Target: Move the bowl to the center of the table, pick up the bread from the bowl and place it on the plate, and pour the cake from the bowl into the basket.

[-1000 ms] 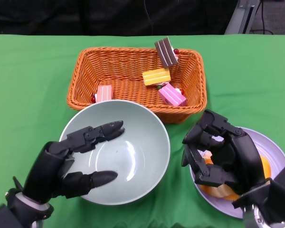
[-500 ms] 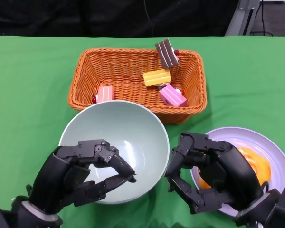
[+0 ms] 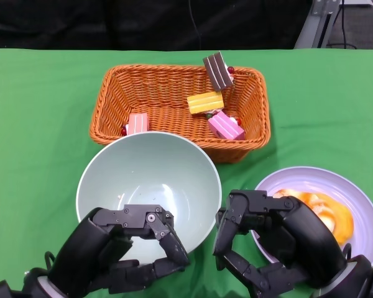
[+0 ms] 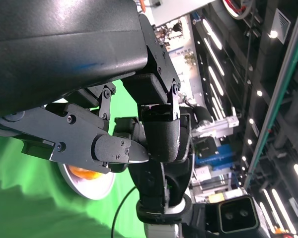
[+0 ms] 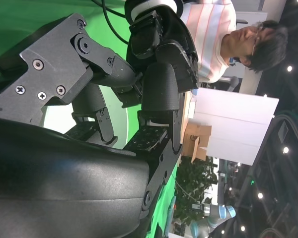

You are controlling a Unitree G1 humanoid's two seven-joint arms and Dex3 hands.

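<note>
My left hand (image 3: pixel 121 257) sits curled and empty at the near rim of the bowl (image 3: pixel 149 192); my right hand (image 3: pixel 276 245) is curled too, holding nothing, between bowl and plate (image 3: pixel 360 208). The bowl looks empty, the bread (image 3: pixel 317 208) lies on the plate, and cake pieces (image 3: pixel 214 112) lie in the basket (image 3: pixel 180 102). I judge the task done; next I'd only pull both hands clear.

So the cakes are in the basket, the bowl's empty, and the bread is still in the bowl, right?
Not quite. The bread lies on the purple plate, not in the bowl, as the head view shows. The rest holds: the cakes are in the basket and the bowl is empty.
</note>
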